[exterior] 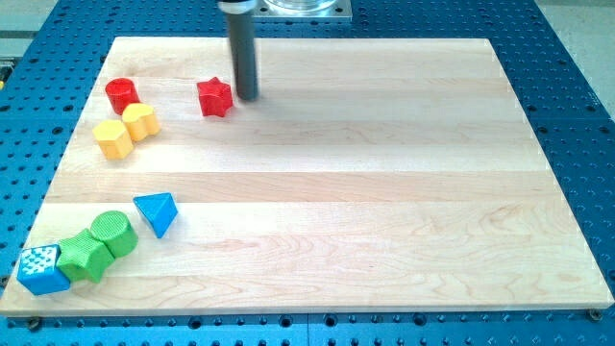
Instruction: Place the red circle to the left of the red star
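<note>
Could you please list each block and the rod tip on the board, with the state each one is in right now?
my tip: down beside red star's right
red star: flat, apart from circle
red circle: upright, far left
yellow blocks: two, touching
blue triangle: alone
green blocks: two, touching
blue cube: against green

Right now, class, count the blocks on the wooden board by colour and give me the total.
Red: 2, the red circle and the red star
Yellow: 2
Green: 2
Blue: 2
Total: 8
</note>
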Action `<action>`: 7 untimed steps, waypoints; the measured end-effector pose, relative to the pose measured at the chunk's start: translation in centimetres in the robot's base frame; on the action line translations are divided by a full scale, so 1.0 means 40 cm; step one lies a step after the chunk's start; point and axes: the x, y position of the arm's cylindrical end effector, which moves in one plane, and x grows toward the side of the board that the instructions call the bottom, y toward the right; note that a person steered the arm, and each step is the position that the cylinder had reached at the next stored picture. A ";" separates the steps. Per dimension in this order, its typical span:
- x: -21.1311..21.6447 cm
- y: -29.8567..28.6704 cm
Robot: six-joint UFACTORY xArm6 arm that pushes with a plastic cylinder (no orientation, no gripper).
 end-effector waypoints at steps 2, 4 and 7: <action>-0.158 -0.151; -0.100 -0.497; -0.039 -0.496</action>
